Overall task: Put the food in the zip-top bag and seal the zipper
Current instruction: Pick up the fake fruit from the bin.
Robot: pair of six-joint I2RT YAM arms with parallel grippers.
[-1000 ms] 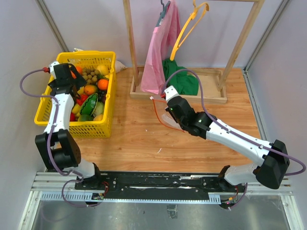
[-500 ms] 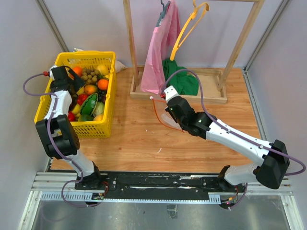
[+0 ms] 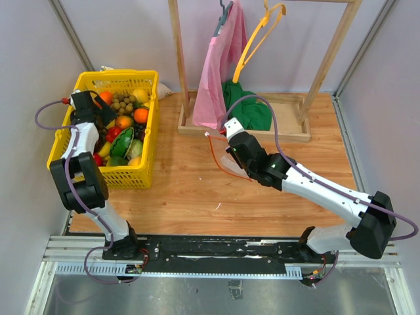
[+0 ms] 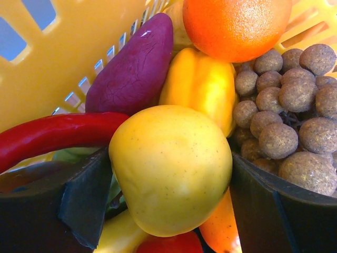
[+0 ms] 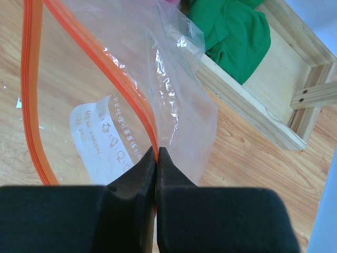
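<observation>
Zip-top bag (image 5: 105,132) empty, mouth gaping; right gripper (image 5: 157,153) pinches its zipper (image 5: 113,79). Left gripper (image 4: 169,200) spread around lemon (image 4: 168,142), mid-frame in basket (image 4: 52,47).

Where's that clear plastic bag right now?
From above, the bag is mid-table, pinched at its zipper by the right gripper, just in front of the wooden rack base holding the green cloth.

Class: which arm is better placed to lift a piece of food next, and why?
Left. The left gripper sits inside the basket, fingers flanking a yellow fruit. The right gripper is shut on the bag's zipper, far from the basket.
</observation>
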